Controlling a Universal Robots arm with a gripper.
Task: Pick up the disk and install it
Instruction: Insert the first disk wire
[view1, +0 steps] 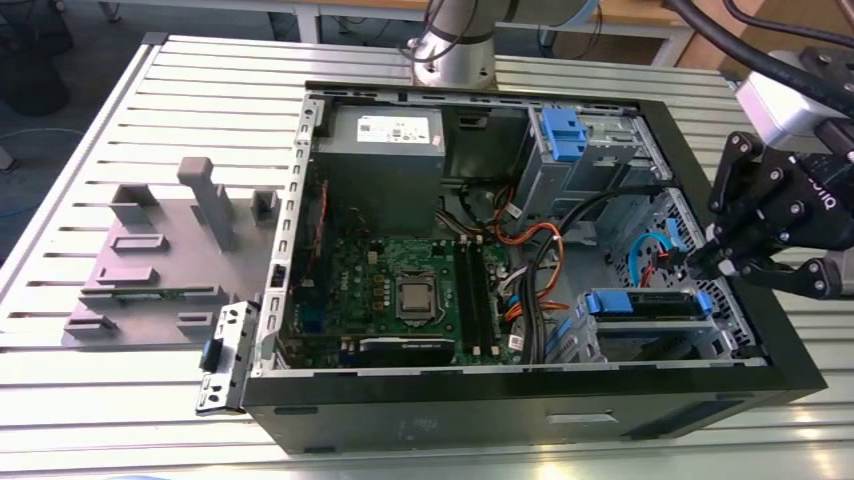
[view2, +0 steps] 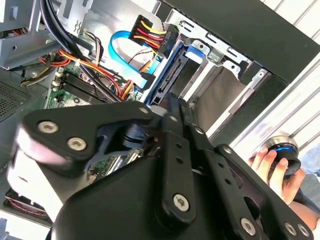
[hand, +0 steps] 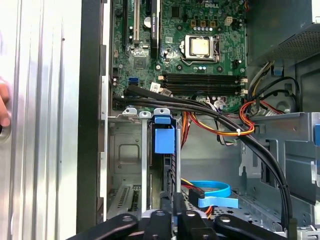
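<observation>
The disk (view1: 647, 303) sits on edge in the drive bay at the near corner of the open computer case (view1: 534, 400), at the exterior view's right. Its blue rail tab (hand: 165, 140) and its dark connector edge (view2: 165, 75) show in the wrist views. My gripper (view1: 687, 262) hovers just over that bay. Its two black fingers (view2: 172, 125) lie side by side, shut, with nothing between them. In both wrist views the gripper tips (hand: 172, 197) are right at the disk's edge. Whether they touch it I cannot tell.
A green motherboard (view1: 400, 290) fills the case floor, with a grey power supply (view1: 387, 130) behind it. Orange and black cables (view1: 534, 250) and a blue ribbon cable (hand: 210, 192) run close to the bay. A grey fixture (view1: 160, 250) lies on the slatted table. A person's hand (view2: 272, 162) rests on a knob outside the case.
</observation>
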